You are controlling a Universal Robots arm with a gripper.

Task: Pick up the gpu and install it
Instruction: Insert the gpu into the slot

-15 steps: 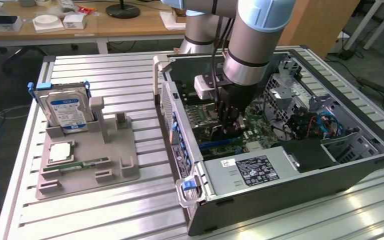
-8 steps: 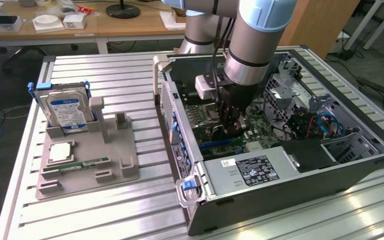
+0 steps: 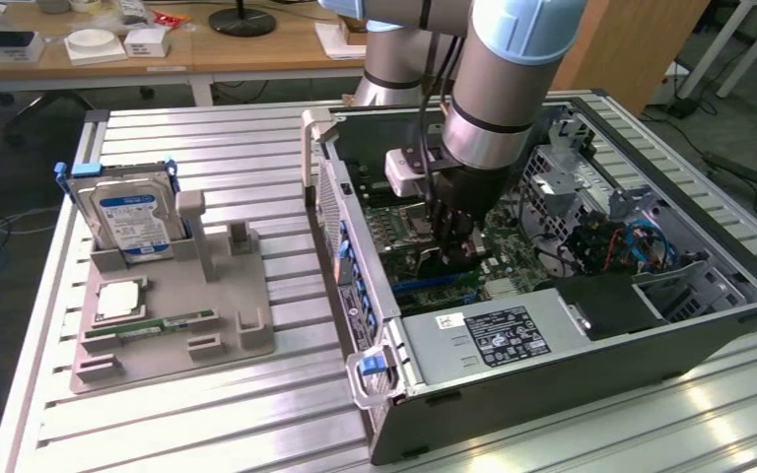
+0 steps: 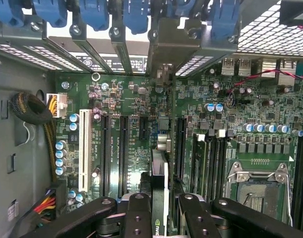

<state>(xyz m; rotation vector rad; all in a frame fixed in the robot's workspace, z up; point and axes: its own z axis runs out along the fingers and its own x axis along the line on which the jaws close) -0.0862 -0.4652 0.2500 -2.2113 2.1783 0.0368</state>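
My gripper (image 3: 453, 241) reaches down into the open computer case (image 3: 576, 370), over the green motherboard (image 4: 230, 119). In the wrist view its black fingers (image 4: 136, 213) press on both sides of the gpu (image 4: 159, 171), which I see edge-on as a thin green card. The card stands upright over the board between the black expansion slots (image 4: 124, 153). Its silver end bracket (image 4: 164, 49) lies against the case's rear slot openings. The slot directly beneath the card is hidden by it.
Beside the case, a grey holder tray (image 3: 174, 340) carries a blue-labelled hard drive (image 3: 133, 219), a RAM stick (image 3: 155, 323) and a processor chip (image 3: 115, 299). Inside are a white slot (image 4: 83, 148), blue latches (image 4: 94, 15), the CPU socket (image 4: 258, 181), cables (image 4: 40, 124) and a power supply (image 3: 484, 335).
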